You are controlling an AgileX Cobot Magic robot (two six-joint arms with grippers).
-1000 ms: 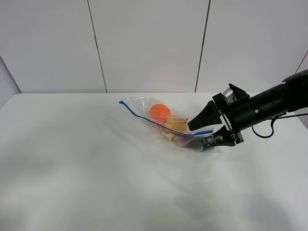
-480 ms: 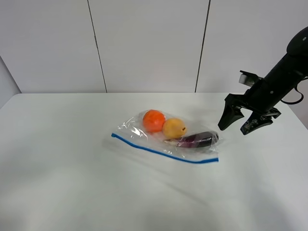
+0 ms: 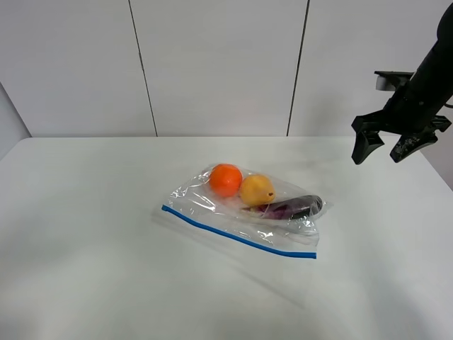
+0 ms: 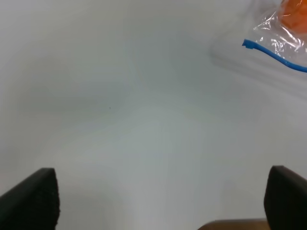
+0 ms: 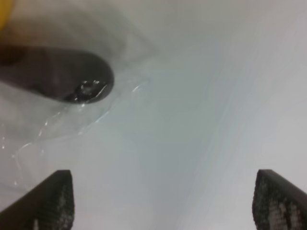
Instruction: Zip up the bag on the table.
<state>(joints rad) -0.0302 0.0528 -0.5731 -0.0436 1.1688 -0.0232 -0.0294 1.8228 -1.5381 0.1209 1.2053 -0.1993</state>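
1. The bag (image 3: 244, 212) lies flat near the middle of the surface (image 3: 85, 269); its blue zipper strip (image 3: 237, 234) runs along the edge nearest the camera; an orange (image 3: 226, 179), a yellow pear (image 3: 257, 189) and a purple eggplant (image 3: 296, 207) show through the clear film.
2. The right tool (image 3: 388, 147) hangs in the air beyond the bag's eggplant end, well apart from it, jaws spread and holding nothing.
3. The left tool (image 4: 158, 201) hovers high over the surface off the bag's other end, jaws wide apart and empty; only a corner of the bag is in its view.
4. Risks, as I judge them: with no tool pinning the bag, a pull along the strip would likely drag the whole bag instead of sealing it; the 3 bulky items may keep the mouth bulged so the tracks fail to mate; thin crinkly film can slip from a pinch.
5. No brand, label or readable writing is visible anywhere.
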